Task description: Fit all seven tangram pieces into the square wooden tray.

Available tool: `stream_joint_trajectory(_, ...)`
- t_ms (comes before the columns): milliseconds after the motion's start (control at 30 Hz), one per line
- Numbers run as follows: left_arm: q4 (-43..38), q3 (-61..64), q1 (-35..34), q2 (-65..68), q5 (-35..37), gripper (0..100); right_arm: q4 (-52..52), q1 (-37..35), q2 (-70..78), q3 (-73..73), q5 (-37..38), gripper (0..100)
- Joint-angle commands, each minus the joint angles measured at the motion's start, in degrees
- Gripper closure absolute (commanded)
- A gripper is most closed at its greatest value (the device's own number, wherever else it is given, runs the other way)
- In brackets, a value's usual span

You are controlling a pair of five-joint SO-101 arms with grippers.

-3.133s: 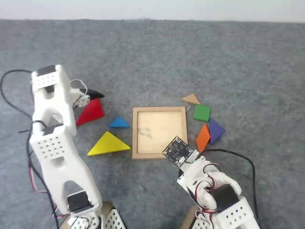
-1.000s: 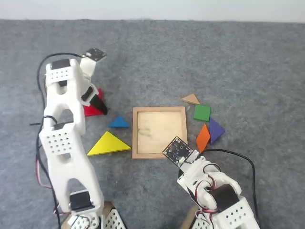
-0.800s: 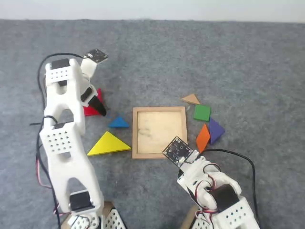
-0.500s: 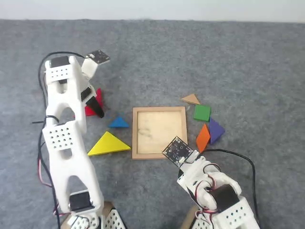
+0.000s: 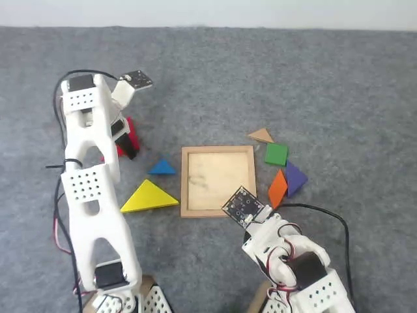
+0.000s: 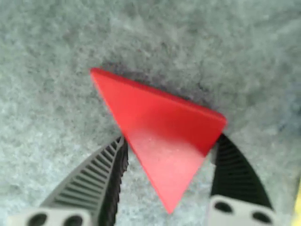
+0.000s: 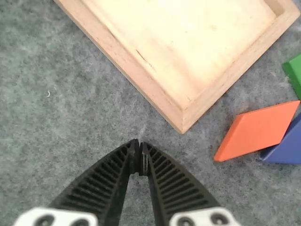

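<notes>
Square wooden tray (image 5: 217, 179) lies on the grey carpeted tabletop (image 5: 326, 78) with its floor bare and every tangram piece outside it. The large red triangle (image 6: 160, 127) sits between the fingers of the left gripper (image 6: 169, 141), which are closing but not yet clamped on it. Whether it rests on the carpet or is raised off it is hard to make out. In the high view the left arm (image 5: 88, 163) covers most of that piece, and only a red sliver shows beside the dark finger, well apart from the tray on its left.

A small blue triangle (image 5: 162, 168) lies just off the tray's left rim, and a large yellow triangle (image 5: 148, 197) lies nearer the arms on the same side. On the tray's other side a small tan triangle (image 5: 262, 135) lies by the far corner, with a green square (image 5: 276, 154) just beside it. Next comes an orange parallelogram (image 5: 277, 188) touching a purple triangle (image 5: 295, 178). In the right wrist view the purple and green pieces are cut off at the edge.

The right gripper (image 7: 139, 151) has its fingers pressed together tip to tip, over the carpet just off the tray's near right corner. From above it is hidden under the wrist's camera board (image 5: 242, 205).
</notes>
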Motion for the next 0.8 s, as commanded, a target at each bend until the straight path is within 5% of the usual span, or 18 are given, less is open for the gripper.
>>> stream_joint_trajectory(0,2.9,-0.1,-0.3,0.8,-0.4,82,0.3,-0.3,-0.8,1.0,0.4,98.9)
stream_joint_trajectory(333,2.7,12.4,0.3,-8.9,-0.6,99,0.3,-0.3,-0.8,1.0,0.4,98.9)
stream_joint_trajectory(767,2.7,14.7,0.3,-10.0,-0.4,99,0.3,-0.3,-0.8,1.0,0.4,98.9)
